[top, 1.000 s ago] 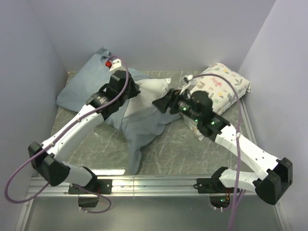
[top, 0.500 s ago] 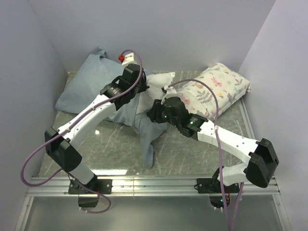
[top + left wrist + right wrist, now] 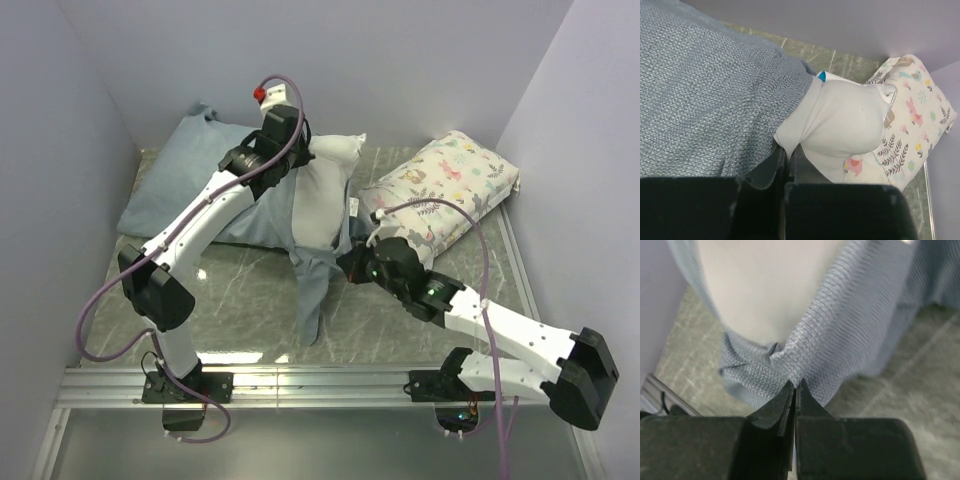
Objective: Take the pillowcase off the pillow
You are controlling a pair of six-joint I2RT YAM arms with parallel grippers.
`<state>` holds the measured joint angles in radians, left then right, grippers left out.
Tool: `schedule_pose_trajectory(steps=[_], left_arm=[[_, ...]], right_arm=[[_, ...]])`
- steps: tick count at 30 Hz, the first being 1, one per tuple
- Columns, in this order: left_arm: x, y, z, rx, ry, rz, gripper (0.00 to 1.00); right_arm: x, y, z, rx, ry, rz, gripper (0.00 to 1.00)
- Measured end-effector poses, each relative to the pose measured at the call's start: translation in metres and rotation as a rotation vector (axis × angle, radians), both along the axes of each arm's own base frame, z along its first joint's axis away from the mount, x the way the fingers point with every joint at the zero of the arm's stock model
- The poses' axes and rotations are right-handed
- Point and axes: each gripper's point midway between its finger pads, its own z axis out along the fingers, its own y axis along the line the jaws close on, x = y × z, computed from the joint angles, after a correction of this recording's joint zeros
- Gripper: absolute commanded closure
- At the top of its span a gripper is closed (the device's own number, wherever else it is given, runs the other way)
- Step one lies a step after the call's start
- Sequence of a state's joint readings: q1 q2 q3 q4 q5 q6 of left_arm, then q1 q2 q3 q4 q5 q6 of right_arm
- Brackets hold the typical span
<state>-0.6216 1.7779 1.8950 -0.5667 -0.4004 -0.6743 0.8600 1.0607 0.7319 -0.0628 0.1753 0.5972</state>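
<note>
The pillowcase (image 3: 185, 190) lay bunched far-left, its hem trailing toward me off the pillow (image 3: 325, 195), whose long axis ran far-to-near. My left gripper (image 3: 788, 157) clenched the pillow's far corner. My right gripper (image 3: 795, 388), nearer, pinched the hem.

marbled table (image 3: 230, 300): pillowcase (image 3: 175, 190), printed pillow (image 3: 455, 185); plain pillow (image 3: 322, 200) maybe touching
</note>
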Motion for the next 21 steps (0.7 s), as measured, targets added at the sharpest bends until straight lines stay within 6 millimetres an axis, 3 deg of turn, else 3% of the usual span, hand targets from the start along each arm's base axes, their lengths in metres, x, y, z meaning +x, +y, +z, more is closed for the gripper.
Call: schedule_pose_trajectory(steps=[5, 10, 13, 17, 21], left_arm=[[0.016, 0.015, 0.012, -0.024, -0.017, 0.027, 1.0], [0.025, 0.024, 0.028, -0.039, -0.025, 0.04, 1.0], [0.026, 0.024, 0.027, -0.045, -0.013, 0.03, 1.0], [0.016, 0.02, 0.012, -0.073, 0.017, 0.0, 1.0], [-0.008, 0.025, 0.002, -0.106, 0.037, -0.025, 1.0]], right_arm=[[-0.014, -0.012, -0.034, -0.02, 0.053, -0.005, 1.0], [-0.018, 0.003, -0.068, -0.025, 0.11, 0.019, 1.0], [-0.012, 0.018, -0.089, -0.035, 0.144, 0.028, 1.0], [0.004, 0.039, -0.119, -0.086, 0.22, 0.038, 1.0], [0.029, 0.051, -0.128, -0.015, 0.288, 0.052, 1.0]])
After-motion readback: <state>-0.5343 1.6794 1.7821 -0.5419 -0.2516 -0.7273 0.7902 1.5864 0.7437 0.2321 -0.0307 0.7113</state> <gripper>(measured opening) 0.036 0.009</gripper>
